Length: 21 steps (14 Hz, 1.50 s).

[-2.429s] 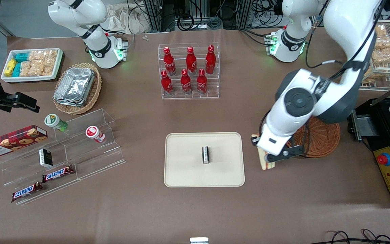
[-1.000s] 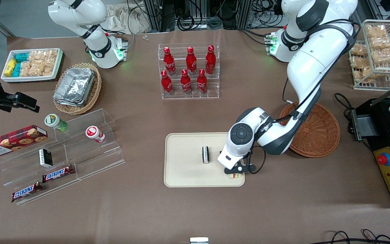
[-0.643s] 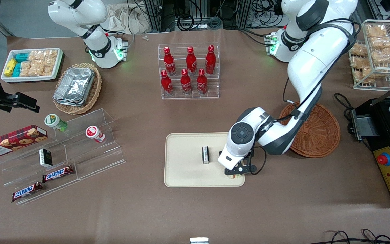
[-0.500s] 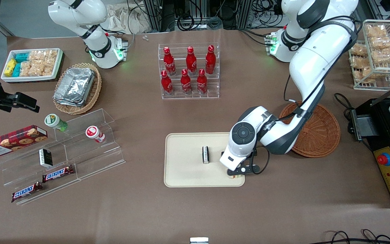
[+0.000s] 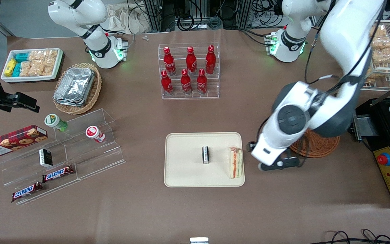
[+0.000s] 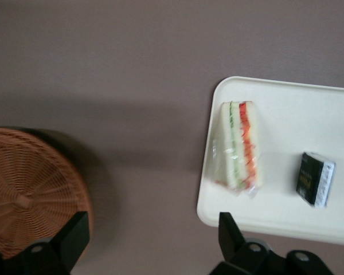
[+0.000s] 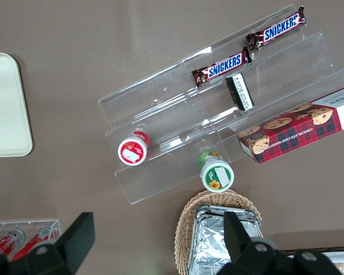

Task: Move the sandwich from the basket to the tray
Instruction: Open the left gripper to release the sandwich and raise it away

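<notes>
Now that the tool (image 5: 276,165) has let go and risen, fingers spread and empty, between tray (image 5: 185,176) and basket (image 5: 320,145), the sandwich (image 5: 235,162) lies on the tray's edge; placement looks complete.

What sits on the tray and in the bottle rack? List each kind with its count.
Sandwich: 1
Dark packet: 1
Red bottles: 6
Total: 8
Tool: open, above the table beside the tray.

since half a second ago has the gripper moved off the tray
Yes. The gripper, open, has left the sandwich on the tray and pulled away toward the basket.
</notes>
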Each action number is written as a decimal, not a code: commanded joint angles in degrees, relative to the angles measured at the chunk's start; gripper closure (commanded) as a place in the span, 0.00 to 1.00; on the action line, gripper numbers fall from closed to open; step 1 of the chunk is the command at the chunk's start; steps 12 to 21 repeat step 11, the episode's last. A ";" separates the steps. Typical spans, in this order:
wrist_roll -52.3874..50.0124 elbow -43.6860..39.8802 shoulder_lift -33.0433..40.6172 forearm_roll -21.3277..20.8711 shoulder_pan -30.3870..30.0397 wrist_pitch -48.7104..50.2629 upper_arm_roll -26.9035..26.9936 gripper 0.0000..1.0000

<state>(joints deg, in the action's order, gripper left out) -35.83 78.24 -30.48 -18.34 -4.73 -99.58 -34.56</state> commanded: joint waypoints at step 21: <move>37.23 14.23 23.53 16.33 3.14 -0.80 28.41 0.00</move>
